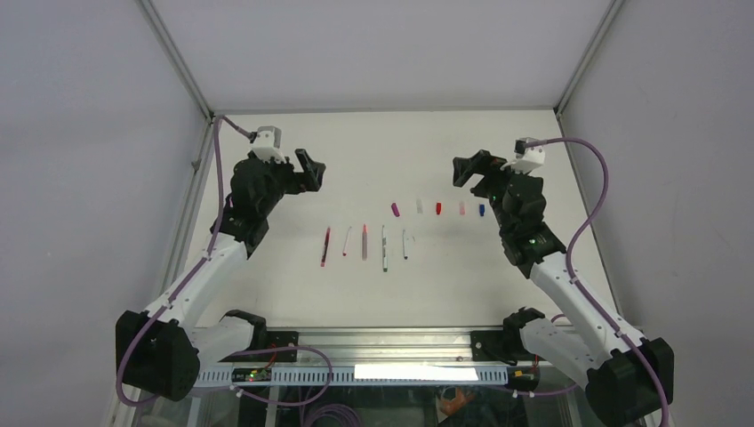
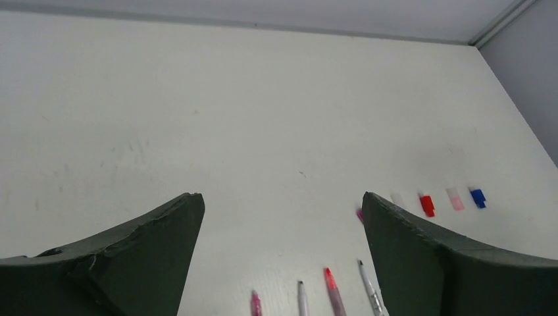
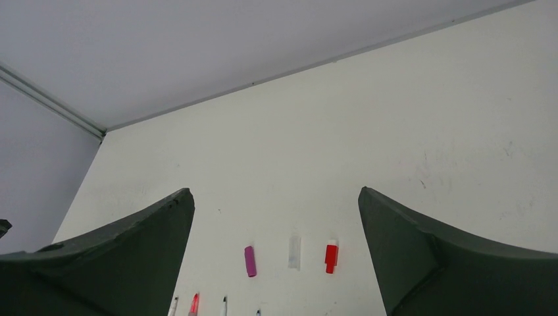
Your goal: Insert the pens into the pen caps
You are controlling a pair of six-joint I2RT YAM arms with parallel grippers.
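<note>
Several pens lie side by side mid-table: dark red, pale pink, pinkish-red and two white ones. Beyond them runs a row of pen caps: magenta, whitish, red, pale pink, blue. My left gripper hovers open, left of and behind the pens; their tips show at the bottom of its wrist view. My right gripper hovers open behind the caps' right end, with the magenta and red caps between its fingers' lines. Neither holds anything.
The white table is boxed in by grey walls and metal frame posts at the back corners. Purple cables loop off both arms. The arm bases sit at the near edge.
</note>
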